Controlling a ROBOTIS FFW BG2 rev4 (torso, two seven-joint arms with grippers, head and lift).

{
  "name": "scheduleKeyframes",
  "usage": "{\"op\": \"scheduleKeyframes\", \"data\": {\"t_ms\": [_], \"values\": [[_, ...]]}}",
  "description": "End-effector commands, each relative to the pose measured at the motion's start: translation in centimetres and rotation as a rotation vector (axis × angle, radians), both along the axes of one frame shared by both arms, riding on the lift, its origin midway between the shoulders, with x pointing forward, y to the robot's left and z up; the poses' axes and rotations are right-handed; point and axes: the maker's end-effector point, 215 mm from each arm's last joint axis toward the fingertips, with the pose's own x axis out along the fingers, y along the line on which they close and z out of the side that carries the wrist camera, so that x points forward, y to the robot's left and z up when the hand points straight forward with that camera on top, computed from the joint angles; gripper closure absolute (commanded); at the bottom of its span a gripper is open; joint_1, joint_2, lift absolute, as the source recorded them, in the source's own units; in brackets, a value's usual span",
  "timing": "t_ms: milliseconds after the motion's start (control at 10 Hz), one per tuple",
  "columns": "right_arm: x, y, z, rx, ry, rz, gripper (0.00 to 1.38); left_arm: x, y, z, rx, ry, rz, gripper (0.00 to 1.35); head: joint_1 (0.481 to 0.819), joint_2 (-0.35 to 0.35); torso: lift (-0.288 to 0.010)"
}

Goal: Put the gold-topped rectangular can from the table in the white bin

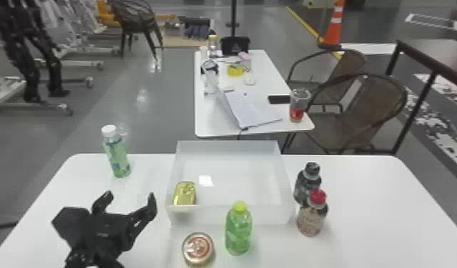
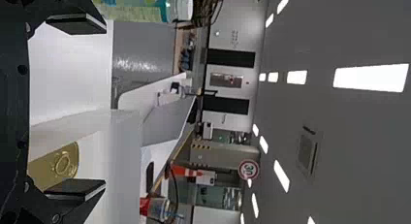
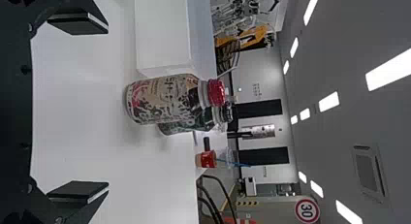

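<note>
Table (image 1: pixel 363 199) across the head view's lower half; the white bin (image 1: pixel 268 215) on it, at lower centre. Left gripper (image 1: pixel 129 196), lower left, fingers spread; right gripper (image 3: pixel 107 107), seen in its wrist view, fingers also apart. A green bottle (image 1: pixel 238 231) stands bottom centre, before the bin. The gold-topped rectangular can (image 1: pixel 184 194) sits inside the bin's near-left corner, above a round can (image 1: pixel 198 248) in the frame.

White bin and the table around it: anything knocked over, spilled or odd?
Nothing stands out. The gold-topped can sits inside the white bin, at its near-left corner. The white-capped, green, red-capped and black-capped bottles stand upright. No spill visible on the table.
</note>
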Motion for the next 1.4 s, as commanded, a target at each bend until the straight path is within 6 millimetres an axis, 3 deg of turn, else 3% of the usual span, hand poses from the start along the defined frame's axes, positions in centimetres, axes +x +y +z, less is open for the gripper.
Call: {"op": "scheduleKeyframes", "data": {"t_ms": [0,300,600,1300], "values": [[0.0,0.0,0.2,-0.001,-0.005,0.000,0.15,-3.8,1.8,-0.5,-0.004,-0.037,0.082,0.19,0.549,0.000,-0.100],[-0.3,0.0,0.0,-0.001,0.000,0.000,0.15,-10.4,2.5,-4.8,-0.015,0.031,0.143,0.19,0.549,0.000,-0.100],[-0.6,0.0,0.0,-0.003,0.002,-0.001,0.15,-14.3,2.2,-7.2,0.015,0.081,0.158,0.19,0.549,0.000,-0.100],[-1.1,-0.1,0.1,-0.005,0.003,-0.001,0.15,-14.7,2.3,-7.5,0.022,0.085,0.169,0.19,0.549,0.000,-0.100]]}}
